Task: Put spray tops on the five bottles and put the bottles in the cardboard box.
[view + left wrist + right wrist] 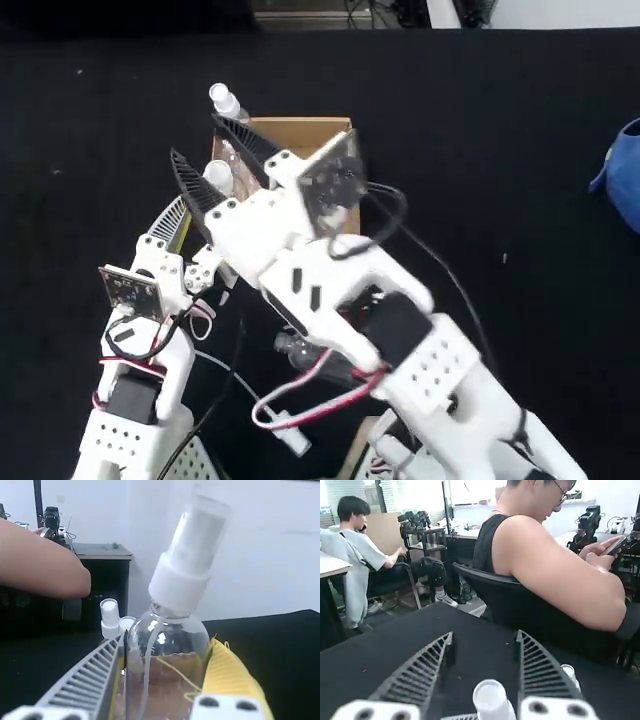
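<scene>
My left gripper [168, 647] is shut on a clear bottle [165, 680] with a white spray top [187, 570], tilted a little. In the high view this gripper [200, 238] sits by the near left side of the cardboard box [300, 128], and the held bottle's top [218, 177] pokes up between the black fingers of my right gripper [194, 136]. My right gripper [485, 637] is open, its fingers either side of that top [491, 700] without touching it. A second bottle with a spray top [224, 100] stands at the box's far left corner.
A clear bottle [295, 350] lies on the black table under the right arm, among loose cables. A blue object [622, 185] sits at the right edge. People sit beyond the table's far side.
</scene>
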Controlling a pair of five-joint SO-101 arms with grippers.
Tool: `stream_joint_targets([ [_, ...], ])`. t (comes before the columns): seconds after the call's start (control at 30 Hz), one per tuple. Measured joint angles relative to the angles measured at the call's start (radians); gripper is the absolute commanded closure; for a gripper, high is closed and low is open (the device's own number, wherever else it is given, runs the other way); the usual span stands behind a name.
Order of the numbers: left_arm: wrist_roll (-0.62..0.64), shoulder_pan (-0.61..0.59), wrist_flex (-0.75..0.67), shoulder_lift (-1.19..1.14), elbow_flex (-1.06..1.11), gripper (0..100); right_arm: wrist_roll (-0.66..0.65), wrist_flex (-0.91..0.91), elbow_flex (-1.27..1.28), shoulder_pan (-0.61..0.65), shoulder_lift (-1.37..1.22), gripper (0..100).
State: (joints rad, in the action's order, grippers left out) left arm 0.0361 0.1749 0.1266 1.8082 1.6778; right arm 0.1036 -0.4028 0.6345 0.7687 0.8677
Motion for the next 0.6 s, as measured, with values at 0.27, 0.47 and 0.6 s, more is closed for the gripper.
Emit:
stream_joint_targets([
  [0.27, 0.000, 0.000, 0.000, 0.000, 0.000, 97, 0.000, -0.233, -0.011, -0.029, 0.107, 98.8],
  [0.47, 0.000, 0.000, 0.000, 0.000, 0.000, 97, 0.000, -0.267, -0.003, -0.057, 0.109, 98.8],
  [0.6, 0.000, 0.000, 0.000, 0.000, 0.000, 97, 0.000, -0.147, 0.080, -0.064, 0.109, 98.8],
])
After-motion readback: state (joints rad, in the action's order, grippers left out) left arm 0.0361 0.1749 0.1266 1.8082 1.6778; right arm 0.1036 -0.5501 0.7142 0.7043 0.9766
